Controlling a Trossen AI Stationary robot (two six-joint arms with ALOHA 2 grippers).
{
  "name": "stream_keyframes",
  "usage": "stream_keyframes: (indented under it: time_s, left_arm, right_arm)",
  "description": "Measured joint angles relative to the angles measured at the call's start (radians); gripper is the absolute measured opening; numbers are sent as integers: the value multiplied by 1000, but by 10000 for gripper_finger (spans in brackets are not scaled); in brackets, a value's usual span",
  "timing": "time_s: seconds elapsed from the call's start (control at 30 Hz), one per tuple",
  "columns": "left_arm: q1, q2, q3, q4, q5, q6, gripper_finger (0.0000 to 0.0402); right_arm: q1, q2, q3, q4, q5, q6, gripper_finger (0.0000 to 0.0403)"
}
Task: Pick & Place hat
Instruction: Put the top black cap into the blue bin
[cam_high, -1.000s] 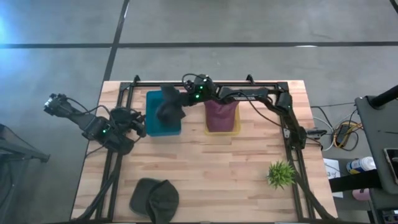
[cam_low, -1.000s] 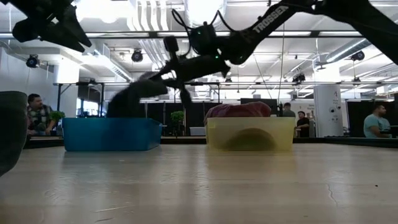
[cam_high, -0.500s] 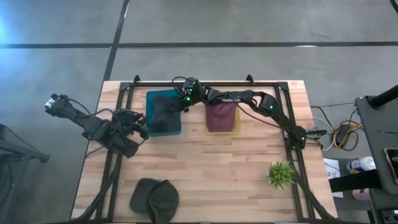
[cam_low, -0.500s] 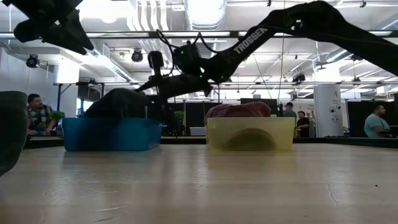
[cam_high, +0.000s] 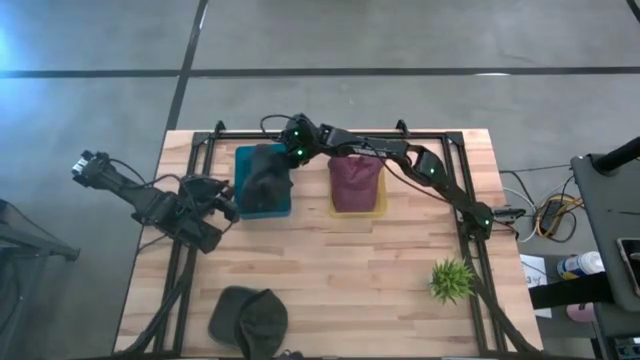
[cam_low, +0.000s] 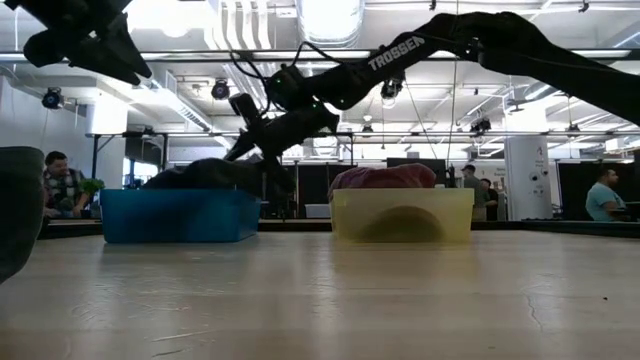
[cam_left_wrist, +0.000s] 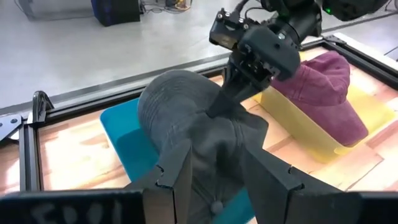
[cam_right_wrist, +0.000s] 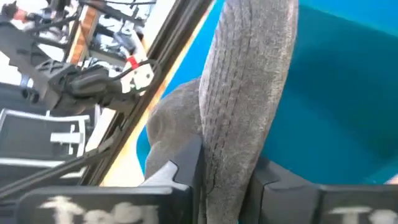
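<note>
Tabletop: grey hat (cam_high: 265, 176) in blue bin (cam_high: 246, 206), right pincer (cam_high: 285, 160) pinching it.

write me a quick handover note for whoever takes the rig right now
Right claw: shut on the grey hat, reaching over the blue bin at the table's far side; the hat is in the bin but not yet let go.
Left claw: open, waiting just left of the blue bin.
Maroon hat sits in the yellow bin.
Dark green cap lies on the table's near edge, untouched.
Left to do: release the grey hat, pull the right arm back, then likely handle the green cap.
</note>
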Motion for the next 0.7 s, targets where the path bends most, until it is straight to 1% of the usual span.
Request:
stream_keyframes:
  time_s: [0.13,0.33,0.43,0.53,0.7]
  left_arm:
    - [0,-6,0,-2,-23,1,131]
    - [0,-15,0,-3,-23,4,131]
    - [0,-18,0,-4,-22,4,131]
    - [0,-22,0,-3,-22,0,131]
    - [0,-30,0,-2,-35,-1,131]
  right_arm:
    - [3,14,9,7,-21,5,76]
    - [4,41,7,77,-23,75,77]
    - [6,58,8,74,-22,75,88]
    - [9,62,-1,57,-8,43,113]
    - [13,61,-2,53,17,-13,171]
